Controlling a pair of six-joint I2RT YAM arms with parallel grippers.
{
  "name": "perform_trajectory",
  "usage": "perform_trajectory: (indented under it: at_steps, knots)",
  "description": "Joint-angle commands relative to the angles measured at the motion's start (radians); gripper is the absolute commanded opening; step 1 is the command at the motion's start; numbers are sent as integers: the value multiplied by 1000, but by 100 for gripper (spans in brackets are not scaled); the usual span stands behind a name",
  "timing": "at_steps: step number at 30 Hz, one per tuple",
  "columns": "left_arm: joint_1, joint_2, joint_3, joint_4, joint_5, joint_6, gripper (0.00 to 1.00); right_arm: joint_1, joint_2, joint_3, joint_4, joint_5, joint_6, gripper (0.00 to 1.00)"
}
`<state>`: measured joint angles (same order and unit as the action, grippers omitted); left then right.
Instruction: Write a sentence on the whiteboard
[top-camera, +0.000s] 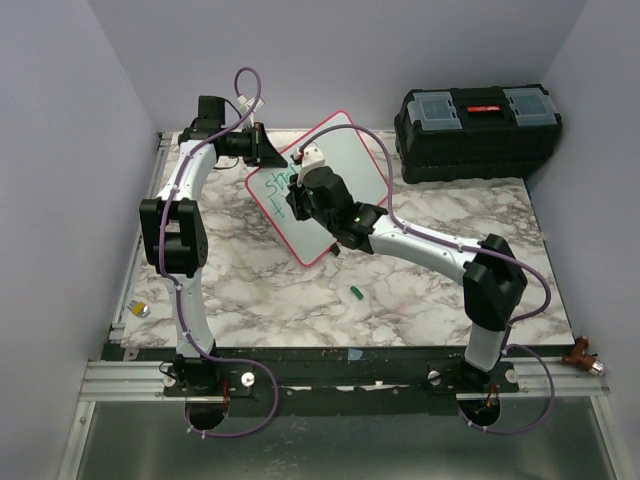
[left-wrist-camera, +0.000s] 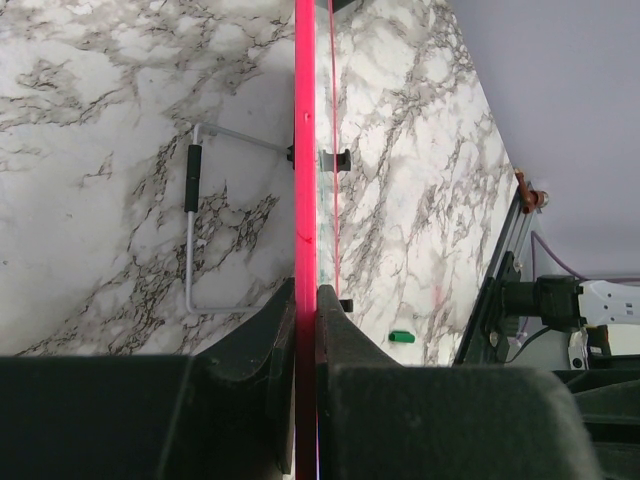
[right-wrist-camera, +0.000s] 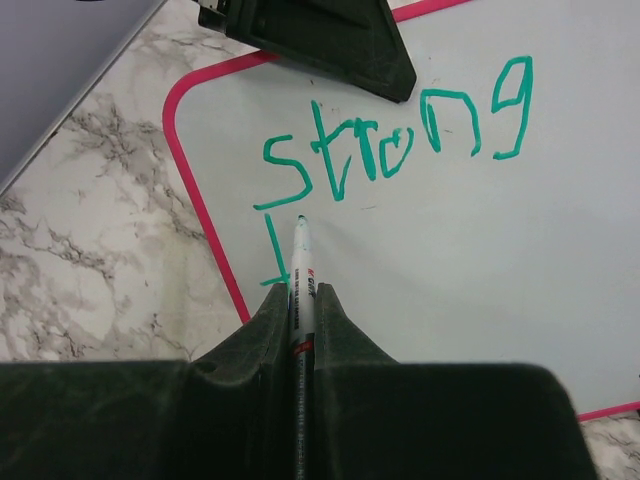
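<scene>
**Position.** The square glossy white whiteboard with a thin pink-red frame (top-camera: 352, 160) sits at the far centre of the marble-patterned table (top-camera: 420, 290). It is turned diagonal to the table edges, to the left of the black plastic toolbox (top-camera: 478, 125). A small green marker cap (top-camera: 355, 293) lies on the table on the near side of the board.

**End effectors.** The left gripper (left-wrist-camera: 305, 300) has its jaws pressed together on the board's far-left frame edge. The right gripper (right-wrist-camera: 300, 300) pinches a slim white-barrelled green marker (right-wrist-camera: 301, 262), whose tip is at the board surface just below the "s". Contact cannot be confirmed.

**Progress.** The green handwritten sentence (right-wrist-camera: 400, 140) reads "strong" on its first line. One crossed stroke begins a second line beside the frame.

**Handling (judgement).** The board is probably light, stiff and slick-faced, so pen pressure could slide or pivot it. Take hold at the frame rim, clear of the writing area, because fresh ink will probably smear.
</scene>
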<state>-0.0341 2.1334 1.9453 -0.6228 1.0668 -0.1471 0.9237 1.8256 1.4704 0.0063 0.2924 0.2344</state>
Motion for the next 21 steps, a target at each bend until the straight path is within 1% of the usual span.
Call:
perform_trajectory:
  at_steps: [1, 9, 21]
  knots:
    - [-21, -22, -14, 5, -1, 60, 0, 5, 49, 47, -4, 41, -3, 0]
    - [-22, -23, -14, 3, 0, 62, 0, 5, 87, 64, -37, 60, -1, 1]
    - [-22, -24, -14, 5, 2, 62, 0, 5, 44, -37, -34, 24, 43, 1]
